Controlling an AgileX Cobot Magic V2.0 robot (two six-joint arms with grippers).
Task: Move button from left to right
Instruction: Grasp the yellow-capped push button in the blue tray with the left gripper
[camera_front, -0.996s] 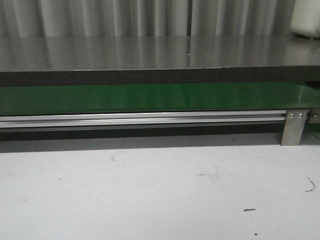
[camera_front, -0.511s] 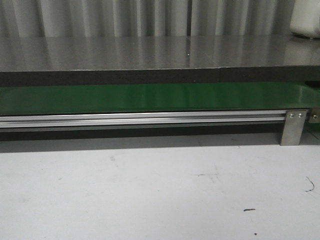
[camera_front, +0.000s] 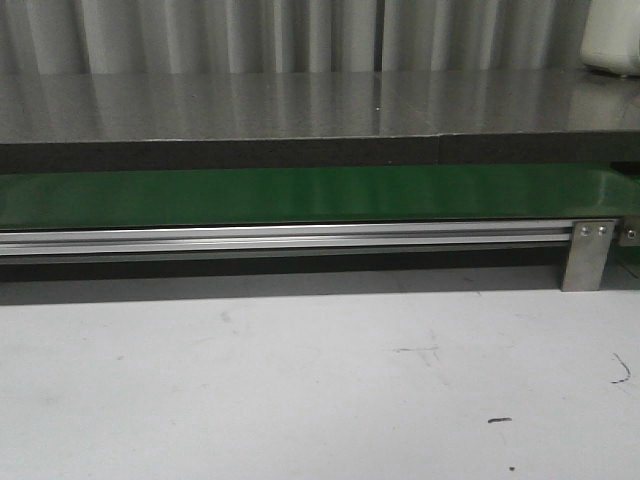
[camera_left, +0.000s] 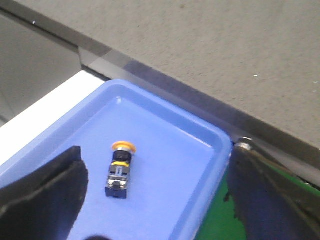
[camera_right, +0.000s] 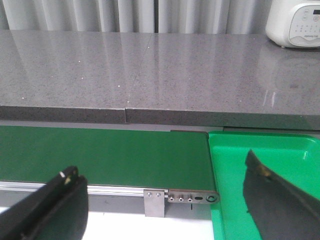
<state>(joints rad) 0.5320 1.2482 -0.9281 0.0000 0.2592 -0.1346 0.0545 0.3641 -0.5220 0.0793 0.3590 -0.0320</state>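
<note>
Blue tray (camera_left: 165, 145) holds the button (camera_left: 119, 172), clear of its rims, head toward twelve o'clock. Left gripper (camera_left: 155, 200) hangs spread wide above it. Right gripper (camera_right: 165, 210), also spread, hovers over the green tray's (camera_right: 235, 150) edge.

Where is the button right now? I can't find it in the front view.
The small black push-button switch with the yellow-orange head shows only in the left wrist view, lying on its side inside the blue plastic tray, between the left gripper's open jaws, untouched.

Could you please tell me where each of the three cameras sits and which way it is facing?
Front view: looks forward over the white table at the green conveyor belt; no arm shows.
Left wrist view: looks down between open left gripper fingers onto the black, yellow-headed button in a blue plastic tray.
Right wrist view: faces the belt and a green tray, open right gripper fingers showing.
Front and right wrist views share the belt.
</note>
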